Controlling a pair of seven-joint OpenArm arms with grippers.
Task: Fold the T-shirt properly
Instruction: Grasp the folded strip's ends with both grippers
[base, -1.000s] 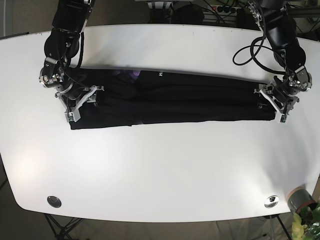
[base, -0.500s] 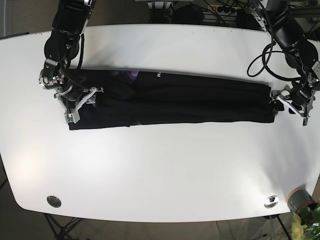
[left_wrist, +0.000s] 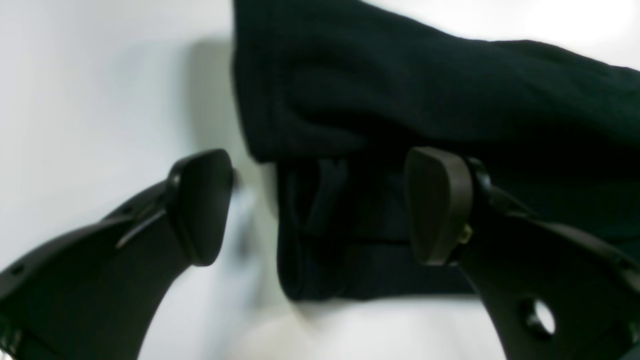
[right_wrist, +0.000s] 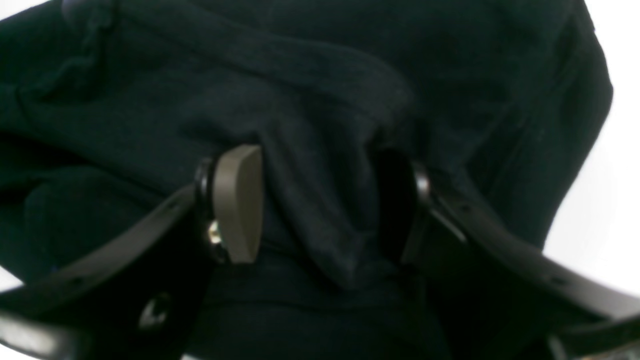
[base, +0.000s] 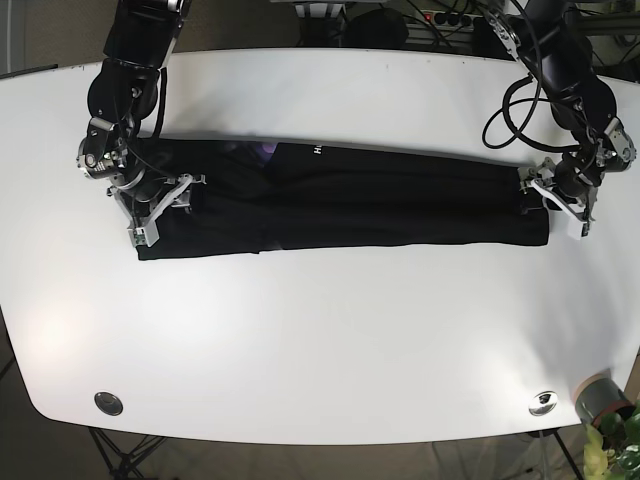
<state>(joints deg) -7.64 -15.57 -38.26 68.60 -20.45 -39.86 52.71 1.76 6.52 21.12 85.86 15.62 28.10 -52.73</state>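
Since half a second ago, moved inward: left gripper (base: 560, 205), then off the shirt's end at about 3 o'clock, now back against that end at the base view's right; right gripper (base: 160, 208) unchanged in place at the opposite end. Black T-shirt (base: 340, 200) stretched as a long narrow band across the white table (base: 320, 330), running from 9 o'clock to 3 o'clock, with a small purple patch and white lettering near its upper edge toward 11 o'clock. Seen from the left wrist camera: left gripper (left_wrist: 320, 205) spread wide, one pad (left_wrist: 202, 205) over bare table at 9 o'clock, the other pad (left_wrist: 437, 205) over cloth at 3 o'clock, the folded corner of the T-shirt (left_wrist: 425, 100) lying between them and above toward 12 o'clock; released, nothing pinched. Seen from the right wrist camera: right gripper (right_wrist: 320, 205) part-closed around a bunched fold of the T-shirt (right_wrist: 320, 100), tan pad (right_wrist: 240, 205) at 9 o'clock pressed to the cloth, far pad at 3 o'clock dark and mostly buried in fabric; not grasping the shirt. At the table's 5 o'clock corner, a small grey cylinder (base: 598, 397) beside some green leaves.
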